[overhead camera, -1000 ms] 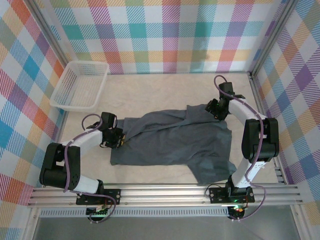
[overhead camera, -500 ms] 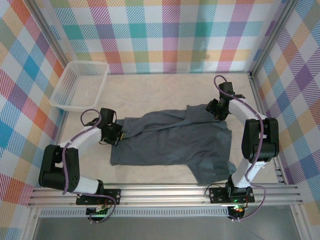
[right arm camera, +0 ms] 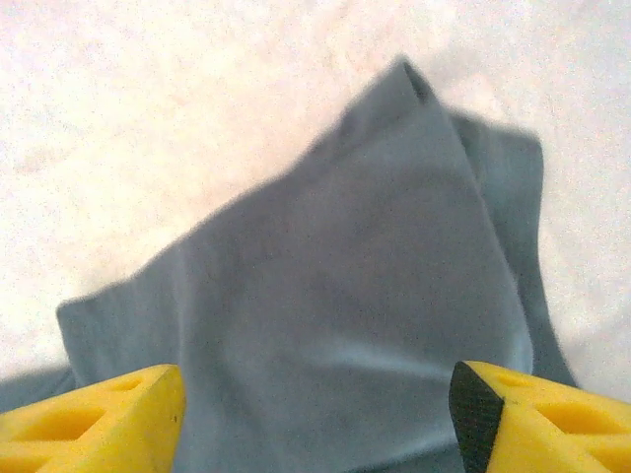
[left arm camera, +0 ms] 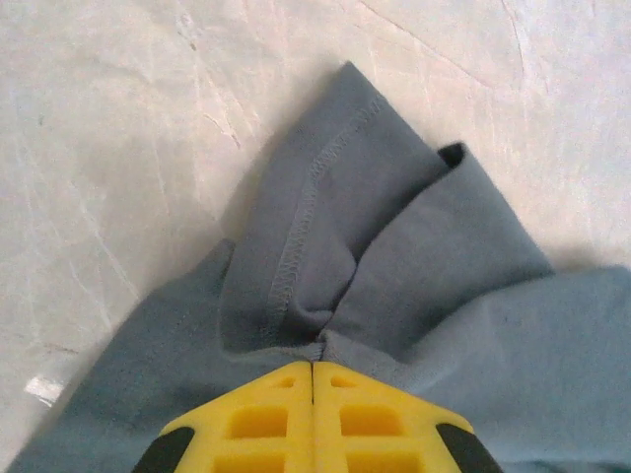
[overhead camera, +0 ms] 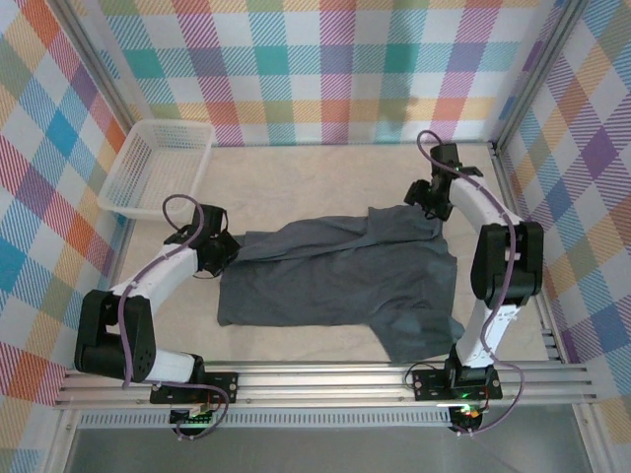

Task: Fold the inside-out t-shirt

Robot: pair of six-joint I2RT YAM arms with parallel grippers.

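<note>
Flattening, by the look — left gripper [left arm camera: 313, 367] clamps a fold of the inside-out t-shirt [overhead camera: 340, 281], right gripper [right arm camera: 315, 386] hangs apart above cloth; next it probably must close there.

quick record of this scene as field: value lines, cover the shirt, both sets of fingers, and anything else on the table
garment: slate blue-grey t-shirt, spread out and wrinkled on the table
left fingers: shut, pinching a bunched fold at the shirt's left edge
right fingers: open, wide apart above the shirt's far right corner
other item: white basket, far left corner of the table, apart from the shirt
fold state: not yet folded
</note>
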